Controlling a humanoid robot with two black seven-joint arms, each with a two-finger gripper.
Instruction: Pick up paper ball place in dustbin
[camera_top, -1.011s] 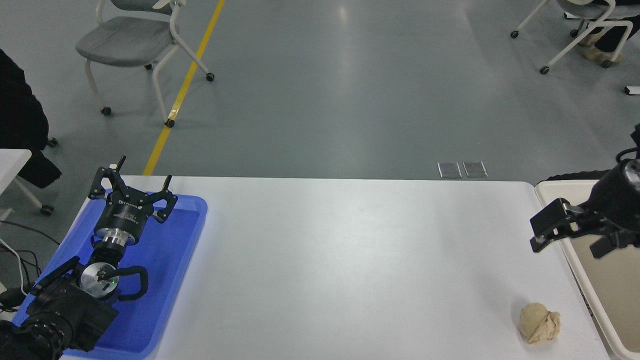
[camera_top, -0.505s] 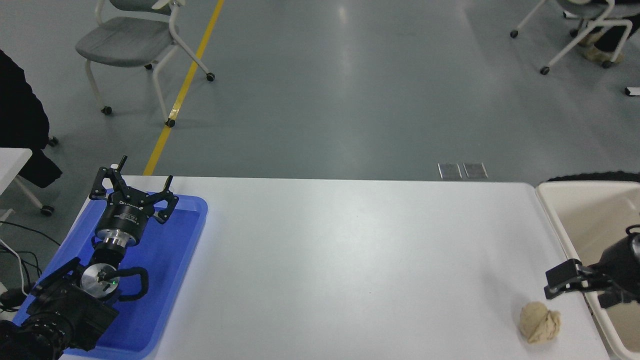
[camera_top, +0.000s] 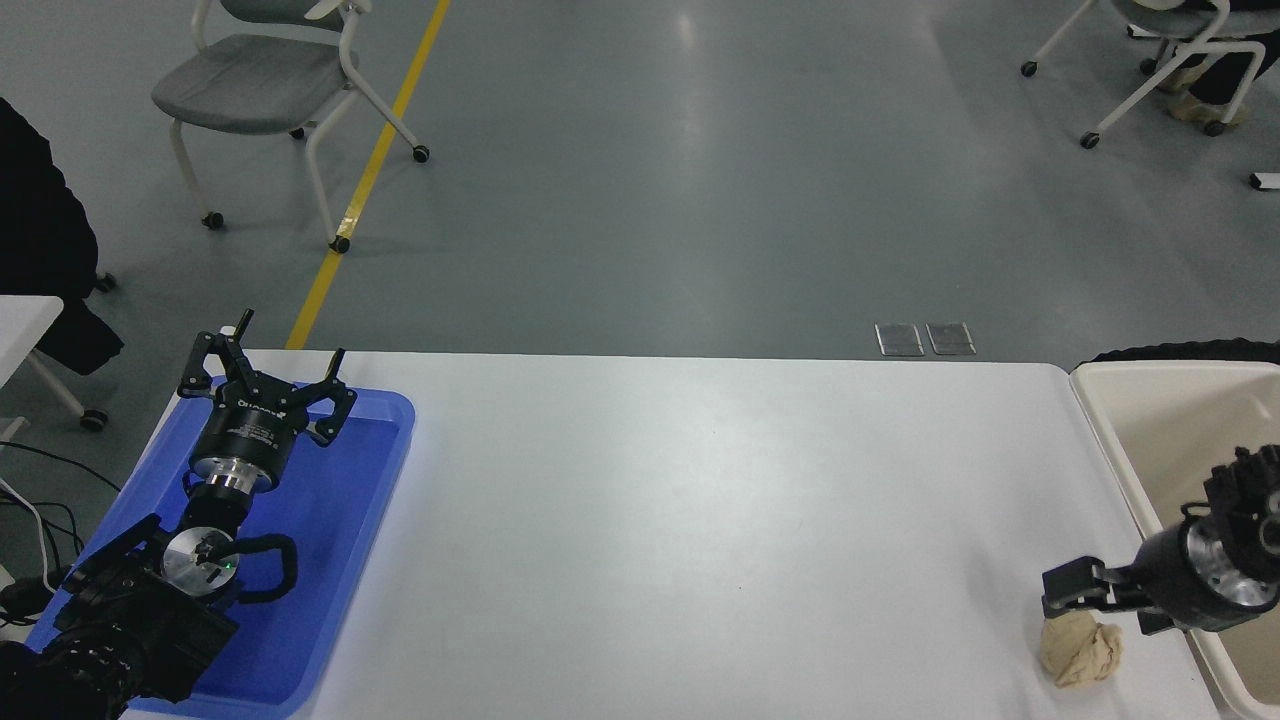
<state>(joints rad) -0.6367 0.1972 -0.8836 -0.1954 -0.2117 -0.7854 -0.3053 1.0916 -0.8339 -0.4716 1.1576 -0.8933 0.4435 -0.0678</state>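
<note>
The paper ball (camera_top: 1080, 650), a tan wrinkled wad, lies on the white table (camera_top: 700, 500) near its front right corner. My right gripper (camera_top: 1100, 605) comes in from the right edge, open, with one finger just over the ball's top left and the other at its upper right. The cream dustbin (camera_top: 1180, 370) stands right of the table, its middle part hidden behind my right arm. My left gripper (camera_top: 275, 360) is parked open over the blue tray at the lower left.
The shallow blue tray (camera_top: 370, 470) sits on the table's left end. Grey chairs (camera_top: 260, 80) stand on the floor beyond the table, and a person's dark clothing (camera_top: 40, 230) shows at the left edge.
My right gripper has come down and toward the camera from above the dustbin's rim to just over the paper ball. The ball and the left arm have not moved.
</note>
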